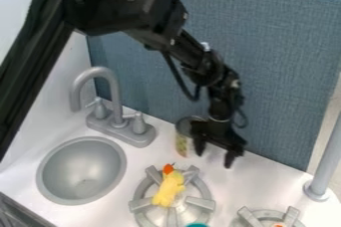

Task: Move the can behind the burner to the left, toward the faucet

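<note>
So the can [182, 139] is standing upright on the white counter [240, 186], near the blue-gray back panel [286, 71], with the black pincer [214, 153] right up against its right side in this view. Can't tell if they're actually touching, but the pincer's two fingers are apart, and the can looks to be off to one side of the gap rather than squarely in it. My guess is it's a stiff little thing, light if empty and a bit heavier if full, and not fragile, though a smooth round wall could slip or roll if it gets tipped. I'd pinch it across the sides about halfway up, one finger on each side, so it stays level. In front of it there's a yellow toy [170, 188] with an orange-red end, lying on a gray burner [200, 202], and that one looks softer. Second burner [291, 216] is over toward the lower right, next to a gray post [324, 164], and the faucet [115, 96] and round sink [80, 176] are off to the left.
</note>
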Controlling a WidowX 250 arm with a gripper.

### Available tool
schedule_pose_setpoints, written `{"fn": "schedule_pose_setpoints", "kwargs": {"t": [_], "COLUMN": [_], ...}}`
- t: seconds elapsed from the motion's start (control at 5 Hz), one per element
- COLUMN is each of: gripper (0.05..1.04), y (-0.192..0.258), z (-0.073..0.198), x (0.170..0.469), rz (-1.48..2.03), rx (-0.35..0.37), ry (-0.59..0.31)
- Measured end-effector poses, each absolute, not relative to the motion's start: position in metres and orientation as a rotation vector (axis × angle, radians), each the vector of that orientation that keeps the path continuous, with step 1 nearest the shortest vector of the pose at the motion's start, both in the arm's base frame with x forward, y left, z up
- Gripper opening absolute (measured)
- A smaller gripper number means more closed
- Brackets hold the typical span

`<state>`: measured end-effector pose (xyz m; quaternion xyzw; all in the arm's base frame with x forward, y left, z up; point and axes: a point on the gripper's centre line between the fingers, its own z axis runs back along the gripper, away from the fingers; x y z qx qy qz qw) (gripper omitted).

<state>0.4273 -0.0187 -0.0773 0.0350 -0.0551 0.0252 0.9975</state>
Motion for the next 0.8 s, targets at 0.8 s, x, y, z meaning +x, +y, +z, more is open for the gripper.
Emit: {"fn": "schedule_pose_setpoints", "kwargs": {"t": [0.8], "gripper": [1.002], "y": [0.018], "z": [-0.066], "x": [0.409], "rz": [0.174], "rx": [0.165], "ry": [-0.298]}}
